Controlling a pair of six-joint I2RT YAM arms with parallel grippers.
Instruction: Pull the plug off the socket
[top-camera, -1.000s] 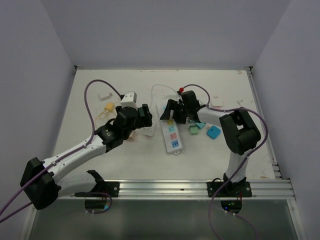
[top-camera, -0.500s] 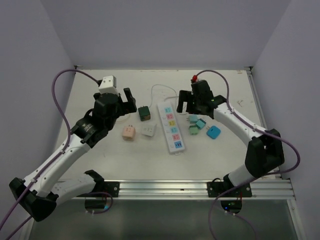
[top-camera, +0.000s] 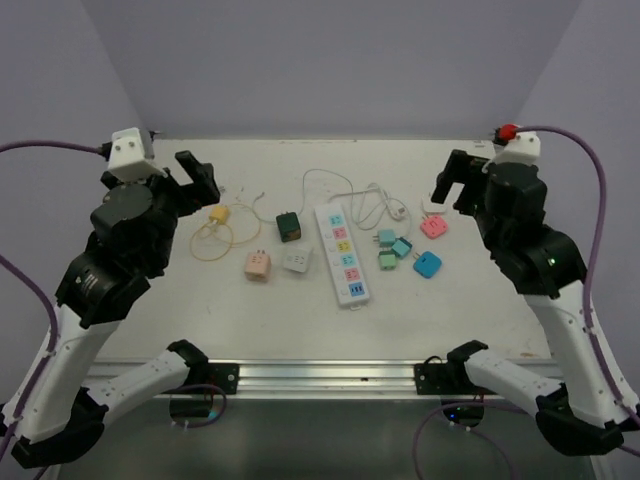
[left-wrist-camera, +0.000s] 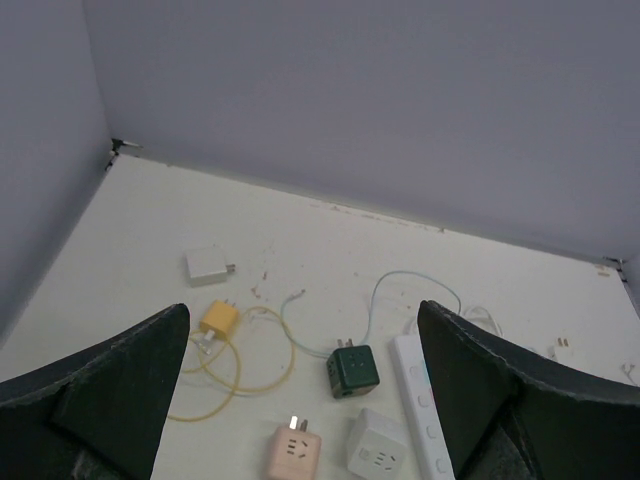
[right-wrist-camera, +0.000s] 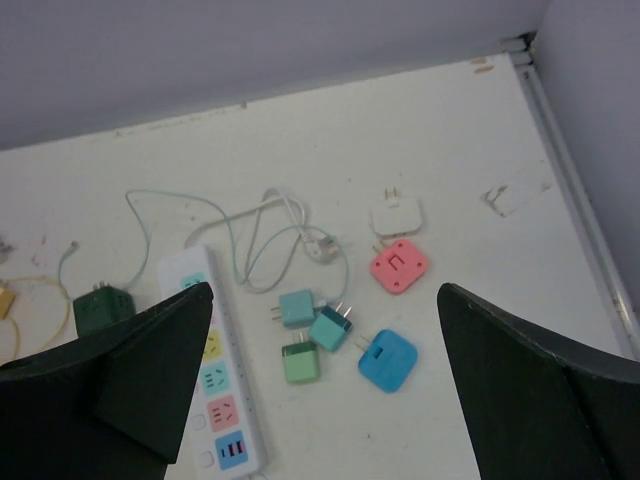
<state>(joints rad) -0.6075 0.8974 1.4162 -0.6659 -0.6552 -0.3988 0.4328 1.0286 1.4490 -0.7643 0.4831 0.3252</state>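
On the table, the socket (top-camera: 341, 256) lies lengthwise near the middle, just where it lay half a second ago, its row of pastel outlets all showing uncovered and its thin white cord curling off the far end. The loose pieces around it have not shifted either: a dark green cube adapter (top-camera: 288, 226) just left of its far end, and a blue square plug (top-camera: 427, 264) to its right.

Both arms have changed. Half a second ago they reached in low on either side of the strip's far end; now they have risen and drawn back outward. The left hand (top-camera: 190, 180) hangs high over the far left of the table, and the right hand (top-camera: 455, 178) is high over the far right. Both point nearly level toward the back wall. Each wrist view shows its fingers spread wide, holding nothing.
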